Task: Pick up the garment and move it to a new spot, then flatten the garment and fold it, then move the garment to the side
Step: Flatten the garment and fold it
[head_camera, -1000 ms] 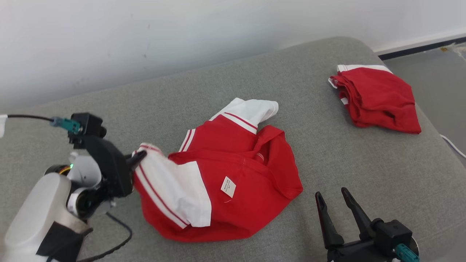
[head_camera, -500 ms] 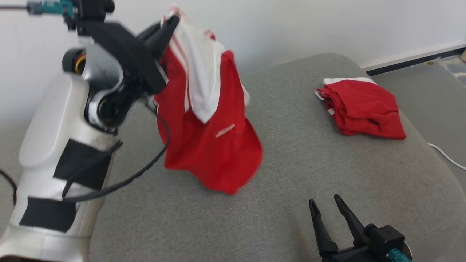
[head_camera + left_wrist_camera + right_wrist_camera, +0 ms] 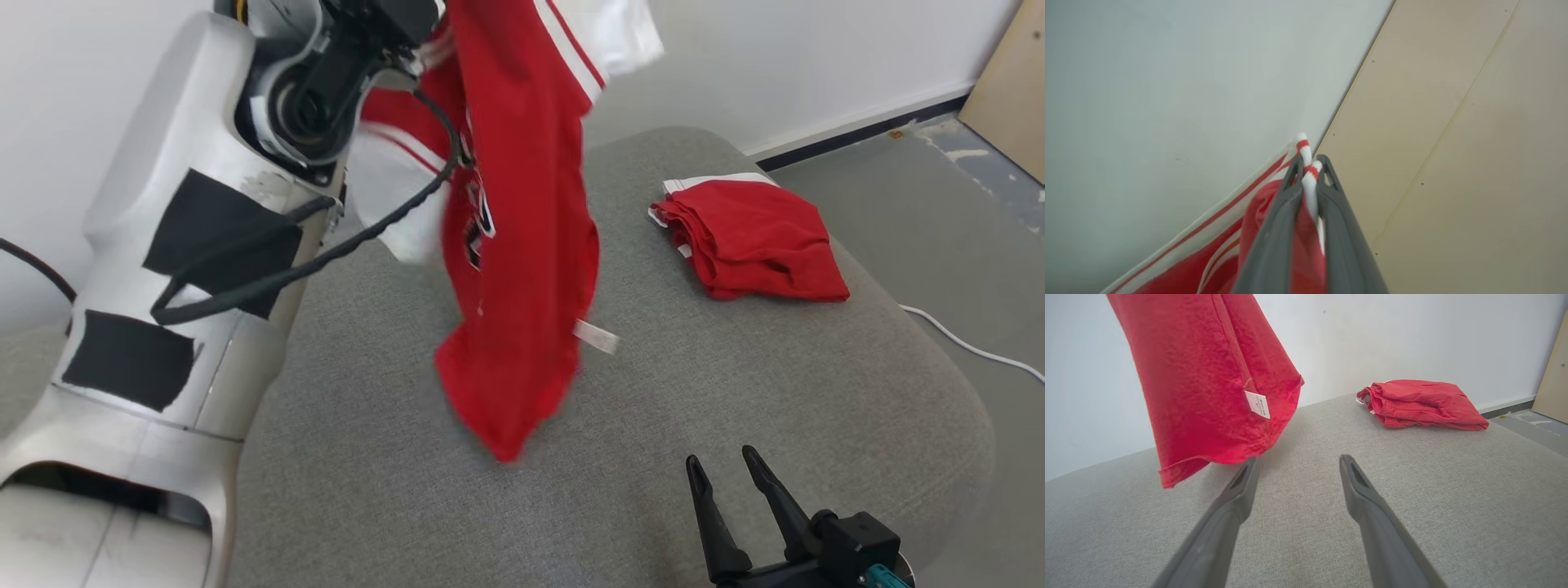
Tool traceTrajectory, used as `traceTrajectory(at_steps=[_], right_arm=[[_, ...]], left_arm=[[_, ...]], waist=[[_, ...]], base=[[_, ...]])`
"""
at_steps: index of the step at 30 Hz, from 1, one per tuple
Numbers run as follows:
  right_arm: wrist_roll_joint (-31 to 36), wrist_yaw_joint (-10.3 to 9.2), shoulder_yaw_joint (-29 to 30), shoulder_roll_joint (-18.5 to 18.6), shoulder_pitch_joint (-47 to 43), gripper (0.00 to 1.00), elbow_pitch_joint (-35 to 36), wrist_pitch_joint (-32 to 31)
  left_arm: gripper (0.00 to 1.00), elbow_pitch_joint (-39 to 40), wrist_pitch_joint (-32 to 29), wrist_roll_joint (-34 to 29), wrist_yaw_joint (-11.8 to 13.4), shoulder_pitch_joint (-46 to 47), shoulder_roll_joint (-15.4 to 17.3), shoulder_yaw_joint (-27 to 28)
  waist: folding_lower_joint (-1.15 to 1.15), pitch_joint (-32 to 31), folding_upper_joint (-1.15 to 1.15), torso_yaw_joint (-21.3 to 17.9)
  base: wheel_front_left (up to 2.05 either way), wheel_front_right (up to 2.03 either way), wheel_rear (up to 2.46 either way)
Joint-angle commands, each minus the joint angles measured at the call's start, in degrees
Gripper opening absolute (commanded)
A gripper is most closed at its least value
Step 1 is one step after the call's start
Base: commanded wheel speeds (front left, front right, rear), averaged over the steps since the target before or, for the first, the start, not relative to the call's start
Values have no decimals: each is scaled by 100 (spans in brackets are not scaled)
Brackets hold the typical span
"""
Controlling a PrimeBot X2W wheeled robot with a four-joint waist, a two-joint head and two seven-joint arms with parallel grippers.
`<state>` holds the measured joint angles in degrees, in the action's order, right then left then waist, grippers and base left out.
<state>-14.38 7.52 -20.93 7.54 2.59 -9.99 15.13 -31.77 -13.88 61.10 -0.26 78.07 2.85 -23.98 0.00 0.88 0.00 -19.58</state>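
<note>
The garment (image 3: pixel 522 245), red with white striped trim, hangs in the air from the left pincer (image 3: pixel 1309 161). That pincer is closed tight on a white ribbed collar, which pokes out past its tips. The cloth drops in a long fold. In the right wrist view its hem (image 3: pixel 1216 457) hangs clear above the grey cushion (image 3: pixel 735 384), and a white label (image 3: pixel 596 336) dangles at its edge.

The right pincer (image 3: pixel 720 457) stands wide open and empty, low near the cushion's front edge and just right of the hem. Bare cushion spreads around it and back to a folded cloth (image 3: pixel 751 241), which lies near the far right edge. Beyond that rounded edge are the floor (image 3: pixel 939 204), a white cable (image 3: pixel 963 345) and a tan board (image 3: pixel 1008 98).
</note>
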Motion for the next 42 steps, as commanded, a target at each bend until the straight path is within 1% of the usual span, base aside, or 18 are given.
traceTrajectory(at_steps=[1, 4, 6, 9, 11, 15, 19, 20, 21, 24, 27, 30, 33, 42], right_arm=[[-30, -7, 30, -25, -72, 100, 36, 4], [-4, -7, 110, -37, -131, 100, 56, 4], [15, -7, 191, -43, -213, 100, 69, 4], [31, -7, 274, -32, -312, 100, 79, 4], [47, -7, 317, -23, -355, 100, 78, 4], [67, -7, 326, -15, -361, 100, 81, 3], [70, -7, 327, -3, -300, 100, 90, 3], [67, -7, 336, 9, -295, 100, 88, 3], [67, -7, 336, 9, -295, 100, 88, 3], [49, -7, 366, 25, -289, 100, 92, 3], [28, -7, 380, 41, -279, 100, 81, 3], [9, -7, 402, 47, -247, 100, 63, 3], [-18, -7, 396, 54, -222, 100, 38, 3], [-85, -7, 347, 83, -206, 100, -48, 3]], left_arm=[[0, -131, 107, 225, -37, -99, 9, -183], [0, -345, 122, 440, -138, -431, 17, -277], [0, -400, 109, 503, -210, -771, 203, -263], [0, -334, 214, 529, -211, -1398, 556, -160], [0, -272, 294, 644, -175, -1870, 768, -22], [0, -106, 514, 822, -41, -2763, 1290, 343], [0, 181, 740, 1025, 92, -3568, 1684, 741], [0, 270, 806, 1074, 134, -3761, 1771, 849], [0, 270, 806, 1074, 134, -3761, 1771, 849], [0, 576, 989, 1232, 248, -4329, 2003, 1156], [0, 833, 1165, 1357, 362, -4865, 2159, 1432], [0, 1029, 1327, 1387, 487, -5345, 2249, 1603], [0, 1144, 1504, 1428, 574, -5728, 2270, 1755], [0, 1212, 2014, 1167, 601, -6371, 2338, 1849]], waist=[[0, 13, 0, -12], [0, 9, 0, 31], [0, -4, 0, 97], [0, -24, 0, 245], [0, -31, 0, 369], [0, -4, 0, 564], [0, 55, 0, 694], [0, 74, 0, 722], [0, 74, 0, 722], [0, 126, 0, 794], [0, 181, 0, 835], [0, 231, 0, 875], [0, 261, 0, 901], [0, 235, 0, 940]], base=[[0, 0, 0], [0, 0, 0], [0, 0, 0], [0, 0, 0], [0, 0, 0], [0, 0, 0], [0, 0, 0], [0, 0, 0], [0, 0, 0], [0, 0, 0], [0, 0, 0], [0, 0, 0], [0, 0, 0], [0, 0, 0]])
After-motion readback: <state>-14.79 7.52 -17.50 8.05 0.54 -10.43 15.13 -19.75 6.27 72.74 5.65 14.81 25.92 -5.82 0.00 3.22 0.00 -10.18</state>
